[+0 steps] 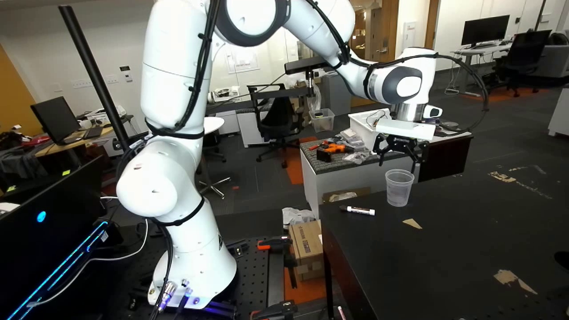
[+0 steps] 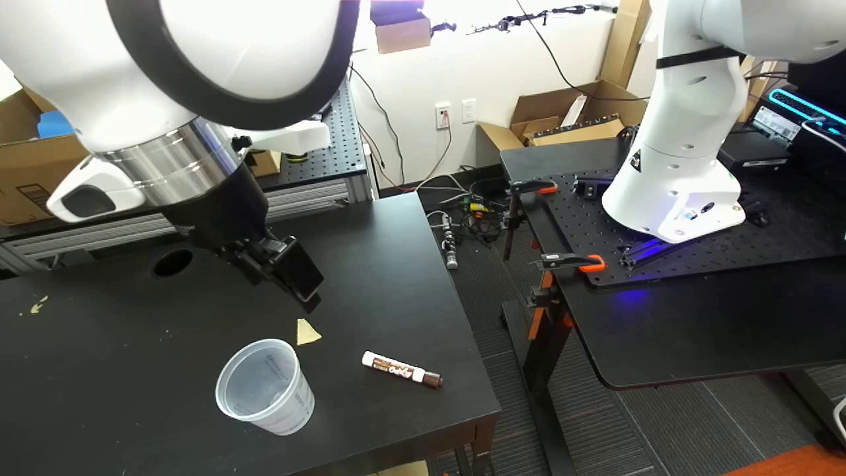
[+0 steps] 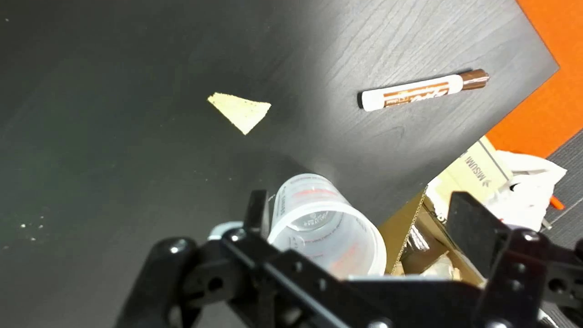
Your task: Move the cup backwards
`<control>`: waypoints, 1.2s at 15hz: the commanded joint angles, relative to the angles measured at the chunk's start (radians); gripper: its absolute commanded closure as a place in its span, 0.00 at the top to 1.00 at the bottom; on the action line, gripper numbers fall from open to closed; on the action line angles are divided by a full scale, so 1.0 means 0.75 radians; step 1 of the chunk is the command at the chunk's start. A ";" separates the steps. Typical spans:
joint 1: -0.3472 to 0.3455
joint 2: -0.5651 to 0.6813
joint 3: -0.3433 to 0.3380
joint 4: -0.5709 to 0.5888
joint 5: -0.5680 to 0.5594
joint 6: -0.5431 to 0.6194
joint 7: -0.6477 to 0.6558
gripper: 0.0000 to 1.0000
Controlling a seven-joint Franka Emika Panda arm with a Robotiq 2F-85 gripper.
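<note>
A translucent, tapered plastic cup [image 2: 266,390] stands upright near the edge of a dark, wood-grained table [image 2: 396,284], whose broad top stretches well past it. A wedge-shaped tan scrap [image 2: 307,332] lies near the cup, a white-and-brown marker [image 2: 400,369] closer to the corner. The black gripper [image 1: 397,166] hangs above, jaws apart. Beyond a strip of ribbed carpet [image 2: 479,284] lies a perforated plate [image 2: 773,244].

wrist view: glare on table [image 3: 387,36] | pincer [image 3: 360,212] blurred | in an exterior view: wall [image 2: 489,73] washed out
</note>
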 commanded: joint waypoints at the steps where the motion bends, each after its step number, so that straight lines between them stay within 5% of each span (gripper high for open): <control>1: 0.027 0.120 -0.023 0.144 -0.050 -0.019 0.008 1.00; 18: 0.073 0.299 -0.043 0.267 -0.088 0.086 0.183 1.00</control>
